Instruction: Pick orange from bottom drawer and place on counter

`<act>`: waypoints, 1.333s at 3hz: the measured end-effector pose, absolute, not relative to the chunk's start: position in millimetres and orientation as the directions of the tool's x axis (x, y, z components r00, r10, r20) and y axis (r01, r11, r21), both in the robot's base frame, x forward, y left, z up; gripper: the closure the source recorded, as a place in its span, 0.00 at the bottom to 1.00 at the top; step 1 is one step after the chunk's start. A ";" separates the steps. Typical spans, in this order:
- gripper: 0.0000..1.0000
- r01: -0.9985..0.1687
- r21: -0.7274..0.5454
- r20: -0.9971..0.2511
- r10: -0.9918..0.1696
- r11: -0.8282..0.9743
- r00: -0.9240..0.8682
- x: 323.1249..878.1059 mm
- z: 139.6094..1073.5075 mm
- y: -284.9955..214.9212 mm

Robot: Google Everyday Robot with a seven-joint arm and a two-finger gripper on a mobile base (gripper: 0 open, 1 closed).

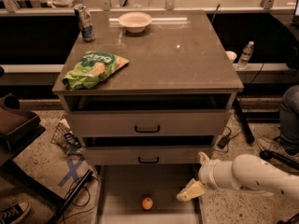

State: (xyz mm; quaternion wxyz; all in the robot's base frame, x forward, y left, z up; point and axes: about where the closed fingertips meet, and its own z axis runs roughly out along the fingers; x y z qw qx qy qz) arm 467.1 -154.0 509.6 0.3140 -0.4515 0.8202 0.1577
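Note:
The orange [147,203] is a small round fruit lying on the pale floor of the open bottom drawer [122,185], near its front middle. My gripper [189,192] hangs over the drawer's right side wall, to the right of the orange and a little above it, not touching it. The white arm reaches in from the right. The counter [187,62] is the glossy brown-grey top of the cabinet, above the two upper drawers.
On the counter lie a green snack bag [93,69], a can [84,23] and a white bowl [135,20]. A water bottle [245,55] stands behind at the right. Cables, a wire basket [65,138] and a dark seat [16,125] sit at the left.

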 end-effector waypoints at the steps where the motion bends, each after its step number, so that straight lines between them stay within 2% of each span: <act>1: 0.00 -0.839 -0.034 -0.677 -0.630 0.544 -0.381 474.1 468.8 -145.5; 3: 0.00 -0.838 0.024 -0.748 -0.546 0.545 -0.376 479.1 324.3 -135.4; 4: 0.00 -0.835 0.081 -0.742 -0.527 0.545 -0.416 478.8 292.8 -134.5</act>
